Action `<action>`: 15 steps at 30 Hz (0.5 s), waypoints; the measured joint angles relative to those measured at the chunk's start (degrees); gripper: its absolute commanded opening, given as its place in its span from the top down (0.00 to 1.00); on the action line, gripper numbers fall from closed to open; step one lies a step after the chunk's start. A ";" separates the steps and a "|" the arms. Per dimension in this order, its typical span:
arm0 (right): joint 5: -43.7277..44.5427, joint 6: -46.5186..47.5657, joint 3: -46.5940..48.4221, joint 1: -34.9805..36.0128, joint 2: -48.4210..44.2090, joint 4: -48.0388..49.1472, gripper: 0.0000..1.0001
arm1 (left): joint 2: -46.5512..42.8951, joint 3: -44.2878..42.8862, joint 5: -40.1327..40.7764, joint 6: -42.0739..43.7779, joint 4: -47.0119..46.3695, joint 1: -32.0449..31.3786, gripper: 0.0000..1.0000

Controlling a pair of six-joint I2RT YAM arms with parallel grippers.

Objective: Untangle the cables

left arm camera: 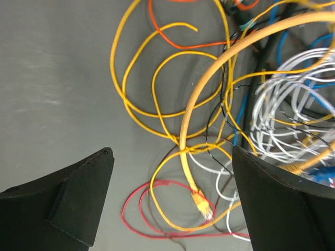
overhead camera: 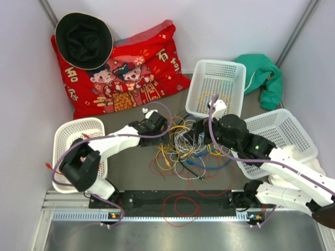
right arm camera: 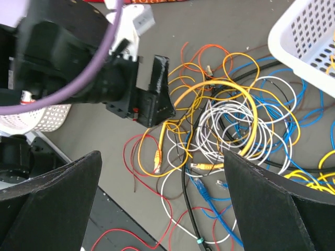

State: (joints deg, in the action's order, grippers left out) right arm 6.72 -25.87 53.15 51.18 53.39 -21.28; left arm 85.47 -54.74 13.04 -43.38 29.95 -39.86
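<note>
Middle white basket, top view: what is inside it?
A few loops of yellow cable lie in the near part of the basket; elsewhere only its mesh floor shows. The right arm covers the near rim, so anything there is hidden.

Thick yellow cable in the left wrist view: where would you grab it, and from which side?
Grip the thick yellow cable just above its plug, coming from above; that free end seems to lie on top of the thinner wires, clear of the white coil.

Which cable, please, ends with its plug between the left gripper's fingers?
The thick yellow cable: its plug lies on the table between the open left gripper's fingers; the thinner wires merely loop past there.
</note>
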 measured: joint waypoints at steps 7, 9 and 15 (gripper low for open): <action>1.55 -0.37 -0.50 0.00 -0.07 -1.66 0.01 | 8.41 -2.10 -1.64 0.57 -5.51 -1.97 0.01; 1.86 -0.55 -0.90 0.00 -0.09 -2.38 0.01 | 11.34 -4.79 -1.01 0.66 -5.73 -2.47 0.01; 3.23 -0.81 -2.12 0.00 -0.85 -4.46 0.01 | 17.05 -9.35 6.64 -0.02 -5.81 -2.75 0.02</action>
State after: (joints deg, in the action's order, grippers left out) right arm 9.96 -26.68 51.03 51.18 52.53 -25.74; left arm 102.52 -64.10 19.68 -43.40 24.14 -42.61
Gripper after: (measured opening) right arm 0.987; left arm 0.987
